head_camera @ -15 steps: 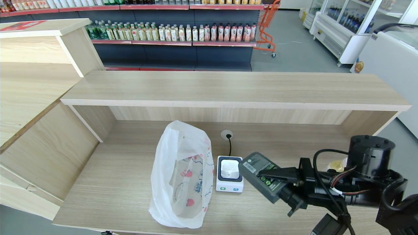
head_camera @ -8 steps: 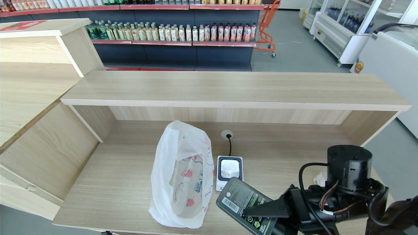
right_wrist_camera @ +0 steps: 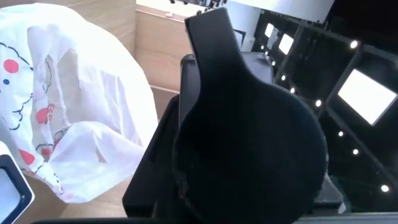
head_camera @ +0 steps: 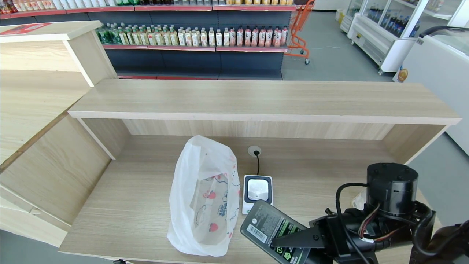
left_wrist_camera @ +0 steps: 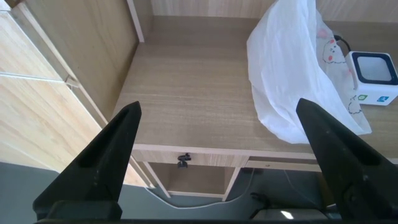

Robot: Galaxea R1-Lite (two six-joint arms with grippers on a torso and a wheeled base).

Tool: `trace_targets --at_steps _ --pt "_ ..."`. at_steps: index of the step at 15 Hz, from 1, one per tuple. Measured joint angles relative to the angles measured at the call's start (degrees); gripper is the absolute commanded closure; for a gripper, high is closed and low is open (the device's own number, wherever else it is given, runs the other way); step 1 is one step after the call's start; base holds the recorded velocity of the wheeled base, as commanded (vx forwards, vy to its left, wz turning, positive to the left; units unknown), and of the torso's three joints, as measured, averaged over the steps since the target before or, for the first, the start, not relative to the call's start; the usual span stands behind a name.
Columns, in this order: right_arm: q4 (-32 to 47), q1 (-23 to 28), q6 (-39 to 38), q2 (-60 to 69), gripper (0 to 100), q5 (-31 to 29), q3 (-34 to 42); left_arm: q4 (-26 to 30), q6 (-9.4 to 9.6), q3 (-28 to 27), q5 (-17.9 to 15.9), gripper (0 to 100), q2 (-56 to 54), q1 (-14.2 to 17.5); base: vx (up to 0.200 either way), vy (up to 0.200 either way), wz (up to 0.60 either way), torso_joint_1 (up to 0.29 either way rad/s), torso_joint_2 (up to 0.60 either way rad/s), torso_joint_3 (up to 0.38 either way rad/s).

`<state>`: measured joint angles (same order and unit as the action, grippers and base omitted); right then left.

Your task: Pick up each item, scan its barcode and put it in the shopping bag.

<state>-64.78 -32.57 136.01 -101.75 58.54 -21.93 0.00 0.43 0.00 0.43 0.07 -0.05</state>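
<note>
**Dark packet held just in front of the scanner**

We are gripping the dark packet (head_camera: 262, 223) in our right gripper (head_camera: 284, 240), its fingers clamping it, barcode label facing up, just nearer than the scanner (head_camera: 257, 194). Our left gripper (left_wrist_camera: 219, 112) is hanging wide open on the bag's side of the scanner. The shopping bag (head_camera: 203, 198) is standing just left of the scanner on the counter (head_camera: 139, 205). Beyond the scanner, bottle shelves (head_camera: 190, 36) are lining the aisle.
</note>
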Motion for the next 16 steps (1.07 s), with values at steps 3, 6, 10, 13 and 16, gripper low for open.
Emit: trace_targets --at_steps 3,6,10,13,16 --pt "0.0 0.0 1.0 1.0 100 0.0 0.0 0.0 0.00 0.0 0.0 0 0.0 0.0 0.000 0.000 0.00 0.000 0.00 0.000" --pt "0.1 0.4 1.2 1.5 100 0.1 0.1 0.0 0.01 0.0 0.0 0 0.0 0.0 0.000 0.000 0.00 0.000 0.00 0.000" --pt "0.8 0.4 0.1 2.2 100 -0.1 0.2 0.0 0.01 0.0 0.0 0 0.0 0.0 0.000 0.000 0.00 0.000 0.00 0.000" --pt "4.3 1.2 -16.8 4.0 100 -2.5 -0.4 0.0 0.01 0.0 0.0 0 0.0 0.0 0.000 0.000 0.00 0.000 0.00 0.000" --pt "11.7 8.0 -44.6 10.4 100 -13.7 -0.6 0.0 0.01 0.0 0.0 0 0.0 0.0 0.000 0.000 0.00 0.000 0.00 0.000"
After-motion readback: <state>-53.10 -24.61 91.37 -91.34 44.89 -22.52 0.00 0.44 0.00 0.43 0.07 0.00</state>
